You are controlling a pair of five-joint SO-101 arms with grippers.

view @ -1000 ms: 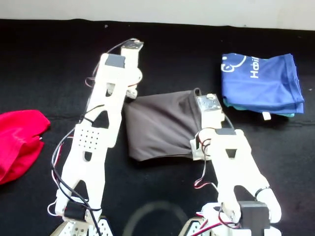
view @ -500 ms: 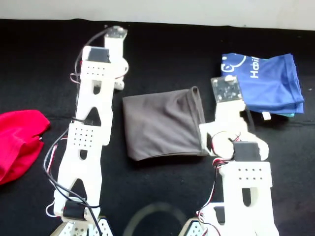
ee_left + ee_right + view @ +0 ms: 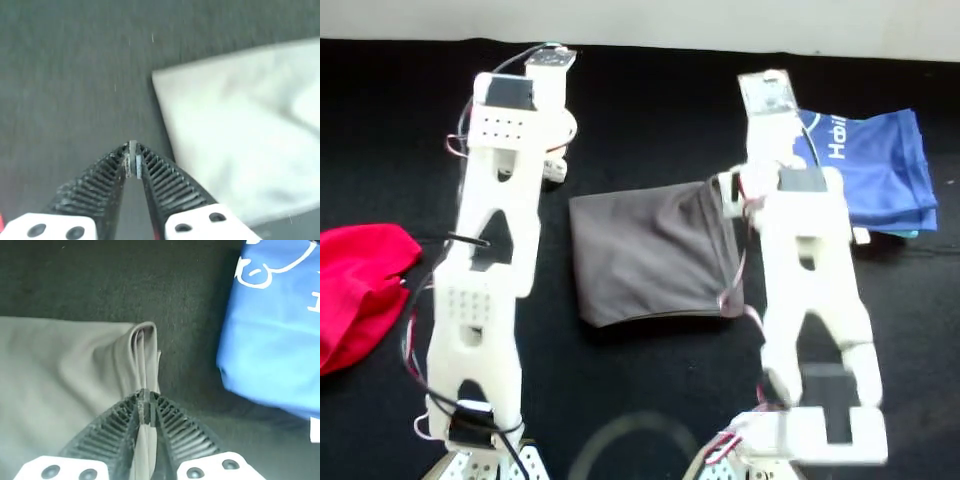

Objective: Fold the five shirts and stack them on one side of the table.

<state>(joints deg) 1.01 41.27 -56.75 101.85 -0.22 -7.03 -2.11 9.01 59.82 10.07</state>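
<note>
A folded grey shirt (image 3: 640,260) lies in the middle of the black table. My left gripper (image 3: 556,168) (image 3: 132,160) is shut with nothing in it, over bare table just off the shirt's far left corner (image 3: 240,140). My right gripper (image 3: 725,192) (image 3: 144,399) is shut, its tips over the bunched far right edge of the grey shirt (image 3: 60,370); I cannot tell whether it pinches the cloth. A folded blue shirt (image 3: 870,170) (image 3: 275,325) tops a small stack at the far right. A crumpled red shirt (image 3: 360,285) lies at the left edge.
A teal layer (image 3: 910,232) peeks out under the blue shirt. The black table (image 3: 650,100) has open room behind the grey shirt and between the left arm and the red shirt. A pale wall runs along the far edge.
The right arm has stretched farther across the table. The left gripper moved off the grey shirt's corner to the left. The right gripper slid up along the shirt's right edge. The shirt stayed put.
</note>
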